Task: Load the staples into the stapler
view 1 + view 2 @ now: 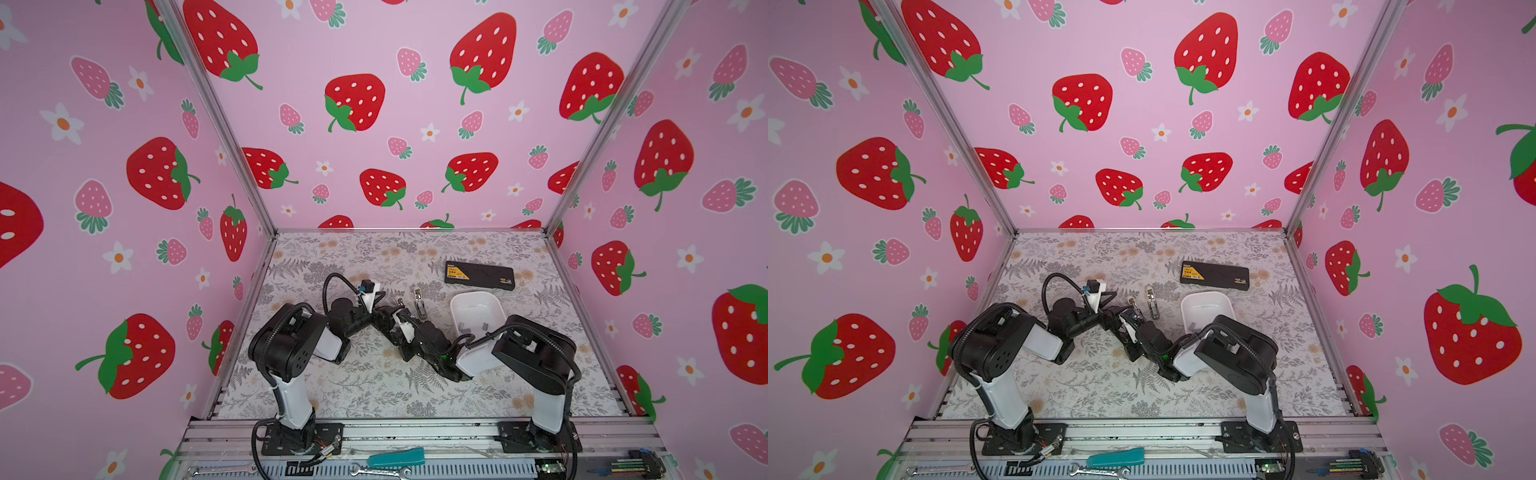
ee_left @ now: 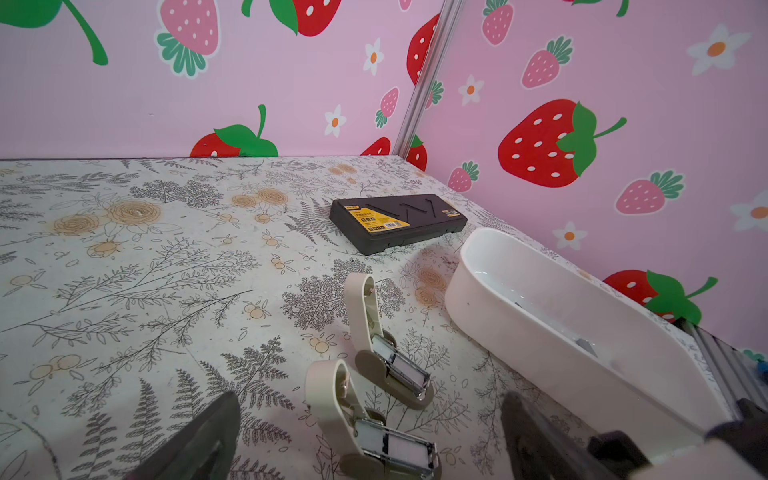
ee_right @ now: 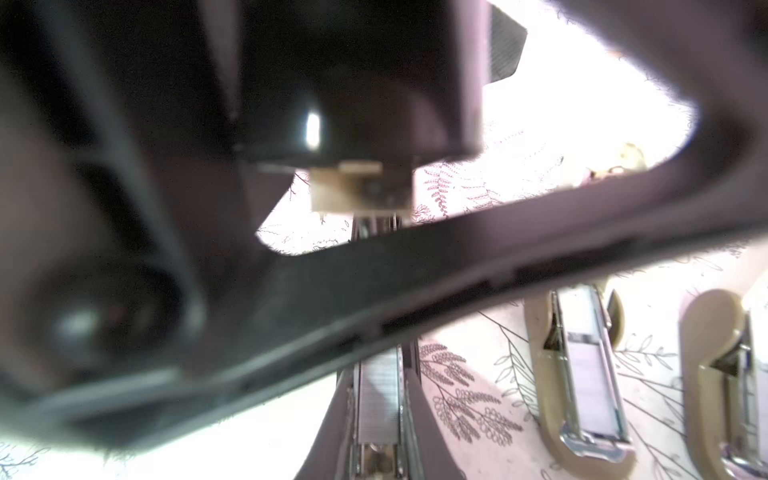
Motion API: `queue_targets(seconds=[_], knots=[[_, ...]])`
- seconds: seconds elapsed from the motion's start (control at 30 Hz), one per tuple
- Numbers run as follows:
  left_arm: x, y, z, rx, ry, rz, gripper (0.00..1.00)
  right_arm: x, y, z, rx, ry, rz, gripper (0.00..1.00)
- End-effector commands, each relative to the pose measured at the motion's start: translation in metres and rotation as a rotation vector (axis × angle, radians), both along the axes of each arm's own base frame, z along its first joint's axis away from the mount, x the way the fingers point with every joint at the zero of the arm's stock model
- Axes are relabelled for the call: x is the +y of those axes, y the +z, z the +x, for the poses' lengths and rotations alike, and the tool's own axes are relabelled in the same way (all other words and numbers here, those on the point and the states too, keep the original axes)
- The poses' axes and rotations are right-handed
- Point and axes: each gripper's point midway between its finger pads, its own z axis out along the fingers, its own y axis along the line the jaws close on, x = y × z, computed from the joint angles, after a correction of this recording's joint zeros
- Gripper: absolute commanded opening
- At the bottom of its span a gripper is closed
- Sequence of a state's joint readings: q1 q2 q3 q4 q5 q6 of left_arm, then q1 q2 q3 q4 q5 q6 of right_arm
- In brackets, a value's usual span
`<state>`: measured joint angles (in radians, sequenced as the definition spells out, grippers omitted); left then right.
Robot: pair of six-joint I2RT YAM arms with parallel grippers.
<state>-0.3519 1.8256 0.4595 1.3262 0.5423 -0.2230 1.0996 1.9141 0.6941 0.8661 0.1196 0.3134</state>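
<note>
Left end effector (image 2: 370, 415): wide apart | right end effector (image 3: 379, 415): clamping stapler (image 3: 361, 189)

On my screens each stapler (image 2: 365, 316) looks like matt beige plastic with bright, polished metal inside. The staples (image 3: 380, 395) are dull grey metal, finely ribbed. The tray (image 2: 498, 324) is smooth, glossy white plastic. The case (image 2: 419, 208) is matt black plastic with a yellow paper label (image 2: 380, 220). The table cover (image 2: 166, 270) looks smooth and matt.
</note>
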Motion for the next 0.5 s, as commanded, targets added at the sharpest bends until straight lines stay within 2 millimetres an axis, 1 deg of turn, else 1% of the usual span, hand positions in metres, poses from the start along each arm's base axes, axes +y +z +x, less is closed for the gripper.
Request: queue_targets(seconds=[0.0,0.1,0.2,0.27,0.3,0.33,0.47], knots=[[0.005,0.042,0.005,-0.064,0.041,-0.096,0.99,0.003,0.003,0.000,-0.025,-0.004,0.033,0.06],[0.003,0.054,0.013,-0.002,0.052,-0.121,0.99,0.002,0.003,0.001,-0.024,-0.008,0.032,0.15],[0.000,0.060,0.019,0.048,0.056,-0.135,0.99,0.002,0.003,0.001,-0.024,-0.009,0.033,0.25],[0.001,0.059,0.023,0.070,0.071,-0.140,0.99,0.002,0.003,0.001,-0.024,-0.011,0.032,0.30],[0.003,0.058,0.026,0.084,0.086,-0.142,0.99,0.002,0.004,0.001,-0.025,-0.012,0.036,0.36],[0.003,0.057,0.027,0.092,0.092,-0.140,0.99,0.002,0.004,0.002,-0.025,-0.014,0.037,0.39],[0.009,0.051,0.032,0.118,0.140,-0.128,0.99,-0.002,0.011,0.001,-0.028,-0.020,0.043,0.47]])
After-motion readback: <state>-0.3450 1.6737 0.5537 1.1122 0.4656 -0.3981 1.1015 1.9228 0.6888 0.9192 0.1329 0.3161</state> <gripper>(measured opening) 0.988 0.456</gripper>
